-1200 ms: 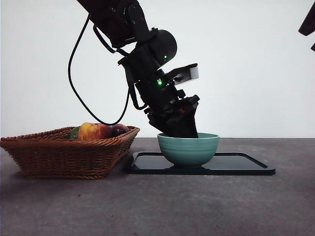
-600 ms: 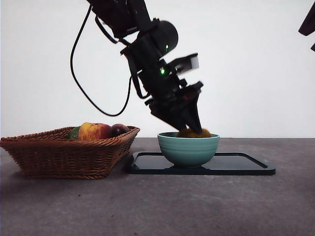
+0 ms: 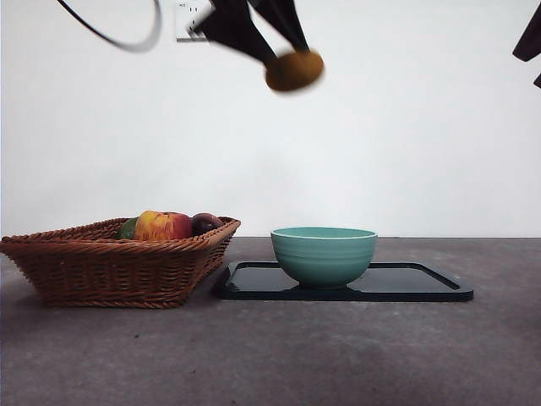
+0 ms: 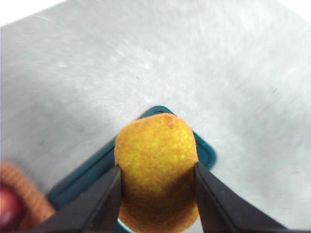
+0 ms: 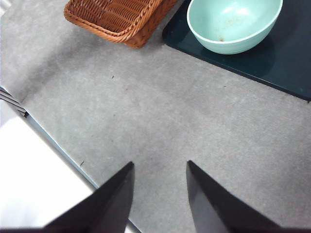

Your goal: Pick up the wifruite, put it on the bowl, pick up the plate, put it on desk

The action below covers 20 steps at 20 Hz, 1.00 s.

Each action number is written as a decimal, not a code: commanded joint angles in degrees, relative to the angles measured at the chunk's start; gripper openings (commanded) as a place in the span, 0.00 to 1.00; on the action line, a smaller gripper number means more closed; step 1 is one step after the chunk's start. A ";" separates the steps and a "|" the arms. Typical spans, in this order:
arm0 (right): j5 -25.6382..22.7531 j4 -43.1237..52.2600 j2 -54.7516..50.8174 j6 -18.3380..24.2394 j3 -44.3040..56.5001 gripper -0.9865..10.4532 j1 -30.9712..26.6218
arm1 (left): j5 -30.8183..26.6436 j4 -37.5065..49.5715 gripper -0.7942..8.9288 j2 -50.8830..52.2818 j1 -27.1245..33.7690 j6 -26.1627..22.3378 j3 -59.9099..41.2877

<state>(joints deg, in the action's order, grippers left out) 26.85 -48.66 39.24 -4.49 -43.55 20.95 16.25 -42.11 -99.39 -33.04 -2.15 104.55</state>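
- Front view: the left gripper point(image 3: 292, 63) hangs high above the table, its two jaws pinched on the kiwifruit point(image 3: 294, 70), which sits blurred at their tips.
- Well below the gripper stands the green bowl point(image 3: 324, 254), with nothing in it as the right wrist view shows, on a dark tray point(image 3: 423, 283); beside the tray is a wicker basket point(image 3: 110, 266) with an apple point(image 3: 161, 225) and a dark round fruit point(image 3: 205, 222).
- From the left wrist view, the kiwifruit point(image 4: 156, 165) fills the gap between the jaws, one jaw on each long flank, its rounded end reaching past the tips; the tray point(image 4: 104, 162) shows far beneath it.
- Handling, as I judge it: the fruit is light and small, with dull skin that should give the jaws fair friction. It is firm but bruisable, so a moderate squeeze suits it better than a hard one.
- Its oval form could roll or twist out if gripped near an end; holding it across the widest middle, as now, looks the safest place.
- Release should be low inside the basket, since a drop from this height might bounce it out or bruise it.
- The right gripper point(image 5: 158, 167) waits apart over bare desk point(image 5: 160, 121), jaws spread and holding nothing, with the bowl and basket far ahead of its tips.
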 commanded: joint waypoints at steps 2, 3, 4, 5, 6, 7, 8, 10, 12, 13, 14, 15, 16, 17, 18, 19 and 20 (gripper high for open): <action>0.13 0.52 0.26 0.68 -0.37 0.24 0.28 | -1.05 -4.39 0.23 6.80 1.49 6.73 1.68; 0.13 0.59 0.26 0.68 -0.37 0.24 0.28 | -3.23 -6.27 0.23 8.81 2.03 7.19 1.68; 0.13 0.59 0.26 0.68 -0.37 0.24 0.28 | -6.40 -8.46 0.23 10.56 2.45 7.21 1.68; 0.13 0.59 0.26 0.68 -0.37 0.24 0.28 | -9.62 -10.82 0.23 12.04 2.80 7.41 1.66; 0.13 0.59 0.26 0.68 -0.37 0.24 0.28 | -11.39 -12.83 0.23 13.09 3.17 7.43 1.64; 0.13 0.63 0.26 0.68 -0.37 0.24 0.28 | -11.96 -14.12 0.23 13.97 3.63 7.72 1.42; 0.13 0.66 0.26 0.68 -0.37 0.24 0.28 | -11.98 -14.16 0.23 14.93 4.15 8.15 0.61; 0.13 0.68 0.26 0.68 -0.37 0.24 0.28 | -12.46 -12.70 0.23 17.14 4.98 9.38 -2.93; 0.13 0.70 0.26 0.68 -0.37 0.24 0.28 | -14.71 -10.73 0.23 19.61 5.51 11.02 -8.92; 0.13 0.72 0.26 0.68 -0.37 0.24 0.28 | -15.63 -9.22 0.23 20.83 5.84 12.09 -12.39; 0.13 0.87 0.26 0.68 -0.37 0.24 0.28 | -15.89 -7.39 0.23 22.03 6.19 12.96 -16.15; 0.13 1.05 0.26 0.66 -0.37 0.24 0.28 | -16.39 -5.42 0.23 22.82 6.47 13.70 -19.23; 0.13 1.11 0.26 0.66 -0.37 0.24 0.28 | -17.29 -2.84 0.23 23.56 6.58 14.58 -22.86; 0.13 1.07 0.26 0.66 -0.37 0.24 0.28 | -17.99 -0.81 0.23 24.00 6.58 15.28 -25.64; 0.13 1.05 0.26 0.66 -0.37 0.24 0.28 | -18.03 1.57 0.23 24.11 6.56 16.15 -28.65; 0.13 1.05 0.26 0.66 -0.37 0.24 0.28 | -18.03 3.80 0.23 24.11 6.56 16.79 -31.28; 0.13 1.05 0.26 0.63 -0.37 0.24 0.28 | -18.29 6.51 0.23 24.04 6.58 16.85 -34.27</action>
<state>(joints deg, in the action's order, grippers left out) 26.85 -48.05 39.24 -4.47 -43.55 20.95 -1.69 -36.71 -75.26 -26.26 13.58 70.04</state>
